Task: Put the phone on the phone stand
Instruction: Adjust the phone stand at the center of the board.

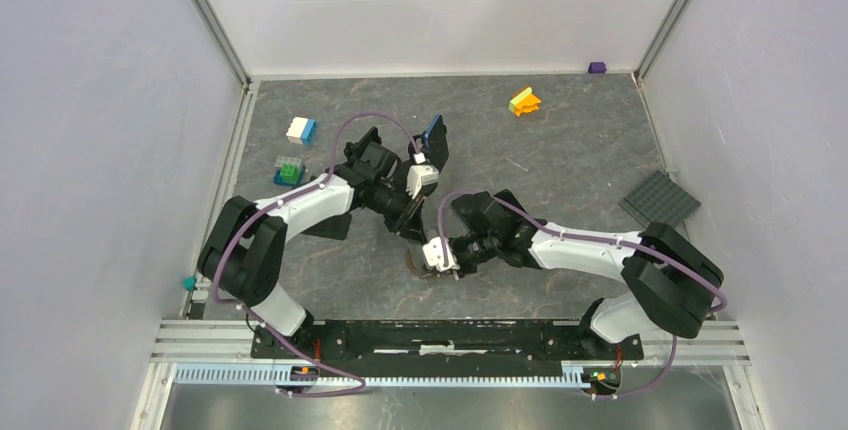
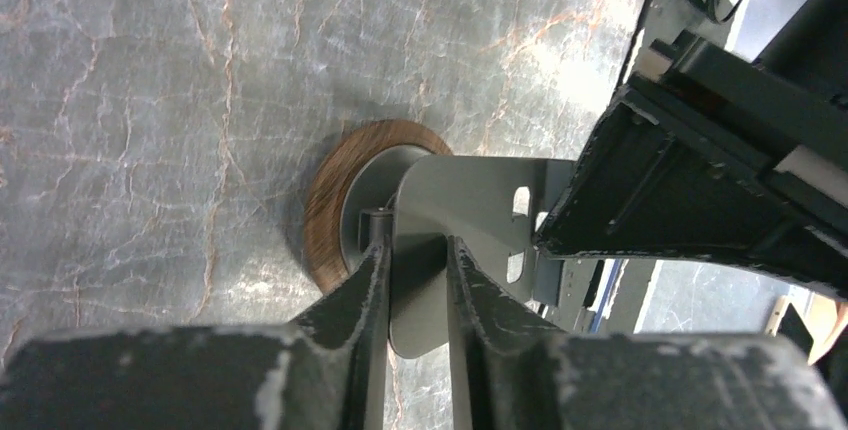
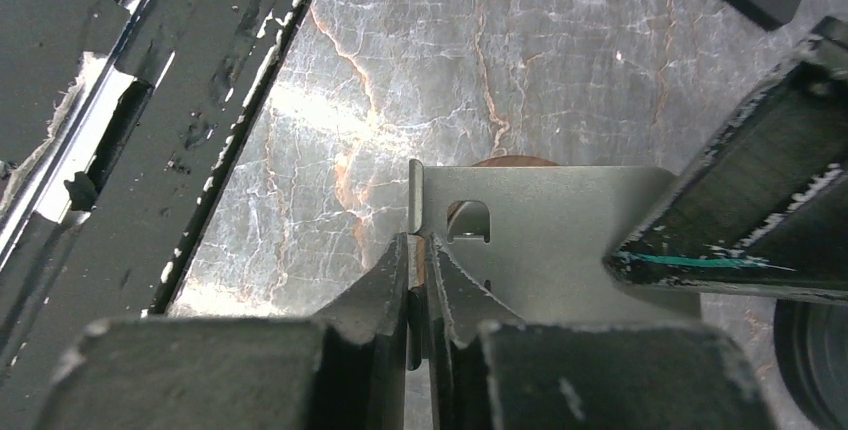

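- Right gripper [image 3: 418, 250]: clenched on the left edge of the stand's [image 3: 540, 220] grey plate; in the right wrist view the edge runs straight in between the nearly closed fingers.
- Stand: upright on the table [image 1: 560, 170] between the two arms, on a round wooden base [image 2: 330, 190]. Nothing sits on the plate.
- Left gripper [image 2: 417, 250]: over the stand from the far side, with its fingers close together and a narrow gap between them. The plate lies behind that gap, beside the stem. I cannot tell whether they pinch anything.
- Phone [image 1: 328, 228]: I take it to be the dark flat slab on the table, partly under the left forearm and apart from the stand. It is in neither gripper. A dark piece with a blue edge [image 1: 434, 138] beyond the left wrist is the other candidate.
- Step, as I judge it: both arms are occupied with steadying or setting the stand, and the phone has not been picked up.
- Next move: one gripper must let go of the stand without tipping it and reach the phone. Then it must lift the phone by its edges and lean it on the plate above the lip.
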Robot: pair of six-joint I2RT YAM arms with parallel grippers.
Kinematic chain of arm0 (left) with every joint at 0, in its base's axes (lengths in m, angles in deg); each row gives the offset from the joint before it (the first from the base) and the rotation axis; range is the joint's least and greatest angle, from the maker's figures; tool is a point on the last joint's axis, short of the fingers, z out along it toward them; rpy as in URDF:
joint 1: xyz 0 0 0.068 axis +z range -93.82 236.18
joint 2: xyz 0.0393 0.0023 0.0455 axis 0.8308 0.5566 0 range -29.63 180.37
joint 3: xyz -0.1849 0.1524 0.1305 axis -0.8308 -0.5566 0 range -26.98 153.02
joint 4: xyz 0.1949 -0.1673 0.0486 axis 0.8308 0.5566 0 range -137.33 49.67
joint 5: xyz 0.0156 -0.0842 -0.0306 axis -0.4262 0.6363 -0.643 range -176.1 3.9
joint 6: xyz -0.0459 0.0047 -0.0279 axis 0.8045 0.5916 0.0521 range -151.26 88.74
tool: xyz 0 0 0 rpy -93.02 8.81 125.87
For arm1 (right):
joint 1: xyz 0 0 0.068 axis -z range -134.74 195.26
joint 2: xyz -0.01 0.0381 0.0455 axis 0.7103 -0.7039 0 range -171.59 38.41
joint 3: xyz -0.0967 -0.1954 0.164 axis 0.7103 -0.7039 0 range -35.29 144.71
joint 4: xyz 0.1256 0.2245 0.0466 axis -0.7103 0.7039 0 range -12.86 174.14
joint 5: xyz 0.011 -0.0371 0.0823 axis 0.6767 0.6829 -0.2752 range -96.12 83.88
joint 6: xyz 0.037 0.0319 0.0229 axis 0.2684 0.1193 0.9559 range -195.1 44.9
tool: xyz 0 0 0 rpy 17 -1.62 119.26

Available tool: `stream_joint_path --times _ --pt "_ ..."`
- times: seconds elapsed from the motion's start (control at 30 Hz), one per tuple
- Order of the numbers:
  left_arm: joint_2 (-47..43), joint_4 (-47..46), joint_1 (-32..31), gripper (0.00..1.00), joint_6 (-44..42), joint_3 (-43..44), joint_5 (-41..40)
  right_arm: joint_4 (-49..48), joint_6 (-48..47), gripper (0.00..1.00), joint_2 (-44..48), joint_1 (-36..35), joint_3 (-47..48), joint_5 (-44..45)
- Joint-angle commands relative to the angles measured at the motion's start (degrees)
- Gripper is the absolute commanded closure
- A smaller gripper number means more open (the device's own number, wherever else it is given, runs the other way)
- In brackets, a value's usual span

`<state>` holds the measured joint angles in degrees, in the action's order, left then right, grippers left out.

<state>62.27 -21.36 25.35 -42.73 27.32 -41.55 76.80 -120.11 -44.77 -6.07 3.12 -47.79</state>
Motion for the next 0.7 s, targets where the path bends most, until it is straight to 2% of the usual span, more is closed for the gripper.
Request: stream_joint_path --times 0.0,0.03,0.17,0.33,0.37,0.5,0.67 --pt "1.0 1.9 -0.7 0.82 -2.7 3.8 3.8 2.0 -0.5 0.83 0.8 0.8 0.8 8.2" --pt "1.5 2.7 -0.6 0.84 -3.1 4.3 4.1 2.1 -0.1 0.79 0.9 0.8 0.9 8.3" --pt "3.5 5.7 -0.6 0.98 -5.3 5.9 5.5 3.8 1.7 0.53 2.1 0.8 1.5 9.7" --pt "4.5 7.5 -0.6 0.98 -7.7 6.3 7.4 4.5 2.7 0.22 7.5 1.0 0.2 13.3" --pt "4.4 8.1 -0.6 0.98 -8.4 6.4 7.6 4.8 2.7 0.18 8.8 1.4 -0.1 13.8" --pt "3.4 8.6 -0.6 0.98 -9.9 6.2 7.9 7.7 2.5 0.10 12.0 6.5 -1.3 9.5" --pt "3.2 10.8 -0.6 0.98 -13.2 6.5 10.0 9.0 4.1 0.12 10.7 15.3 -1.7 2.7"
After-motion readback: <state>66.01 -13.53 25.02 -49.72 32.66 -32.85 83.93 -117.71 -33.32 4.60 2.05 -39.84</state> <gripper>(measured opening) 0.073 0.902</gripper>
